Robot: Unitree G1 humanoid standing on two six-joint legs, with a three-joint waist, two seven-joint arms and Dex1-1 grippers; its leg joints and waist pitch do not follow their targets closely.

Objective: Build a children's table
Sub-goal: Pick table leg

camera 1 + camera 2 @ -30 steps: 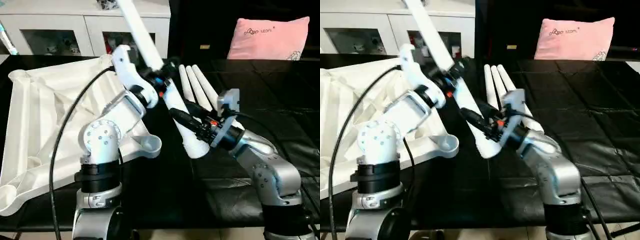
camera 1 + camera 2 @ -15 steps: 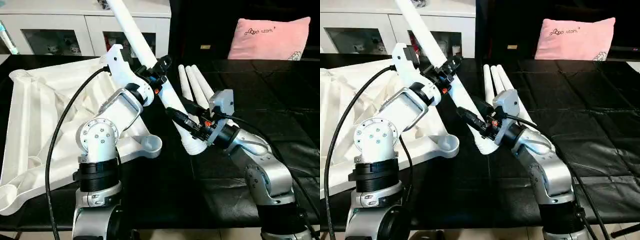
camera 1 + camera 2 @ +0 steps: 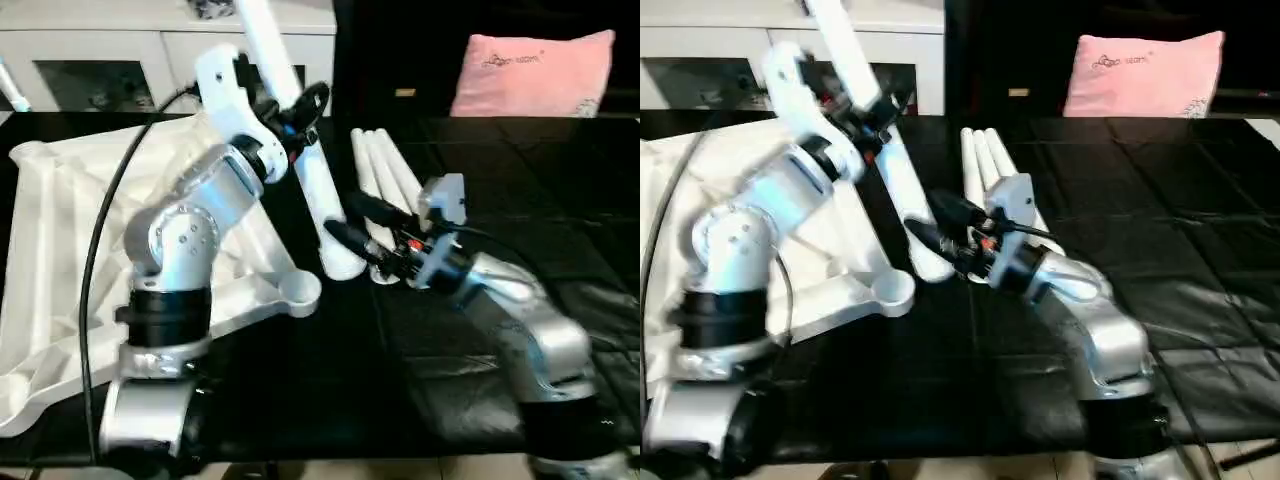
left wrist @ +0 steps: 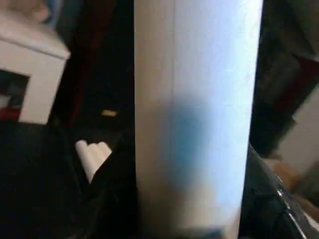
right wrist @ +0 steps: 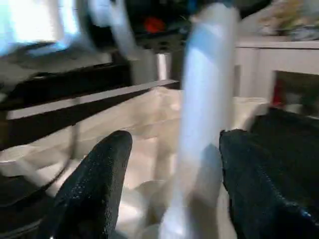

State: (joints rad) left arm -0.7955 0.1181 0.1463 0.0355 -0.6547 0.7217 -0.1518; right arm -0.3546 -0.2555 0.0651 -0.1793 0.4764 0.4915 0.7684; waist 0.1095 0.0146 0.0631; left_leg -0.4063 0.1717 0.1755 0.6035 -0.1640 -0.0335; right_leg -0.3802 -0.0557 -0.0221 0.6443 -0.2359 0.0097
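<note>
Eye views: left gripper pinched leg mid-shaft, foot end low nr tabletop corner socket.
R wrist view: right gripper spread, leg between fingers, unclamped.
Advice: steer foot over socket, keep shaft upright, then press.

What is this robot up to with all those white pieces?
It is putting together a children's table. The left gripper holds one white leg at a slant, its thick end near a corner socket of the upside-down tabletop. The right gripper stands open beside that end. Three more legs lie on the black surface.
</note>
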